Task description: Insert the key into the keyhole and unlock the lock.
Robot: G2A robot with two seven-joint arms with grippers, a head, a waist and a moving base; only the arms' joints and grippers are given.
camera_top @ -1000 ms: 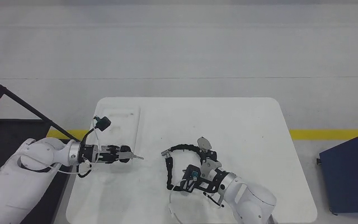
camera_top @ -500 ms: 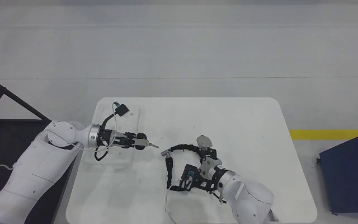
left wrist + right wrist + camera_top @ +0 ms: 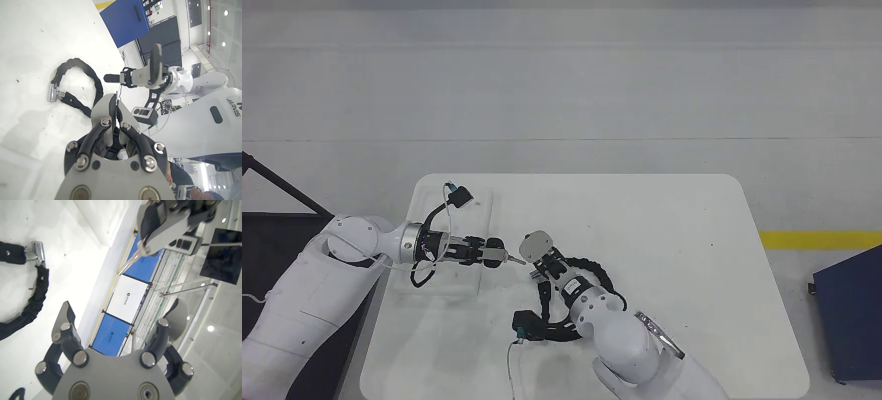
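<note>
The black cable lock lies looped on the white table. Its silver lock head rests flat where the cable's two ends meet. My left gripper is shut on the key, which is held above the table with its blade pointing toward the lock head, a short way from it. My right gripper hovers open over the lock, holding nothing. It faces the key, and its fingers are spread wide.
A thin white board lies on the table's back left part, under the left arm. A blue cabinet stands on the floor beyond the table's right side. The table's right half is bare.
The left arm first carried the key right toward the lock head, then held still. The right arm swung left over the lock, its gripper now facing the key.
</note>
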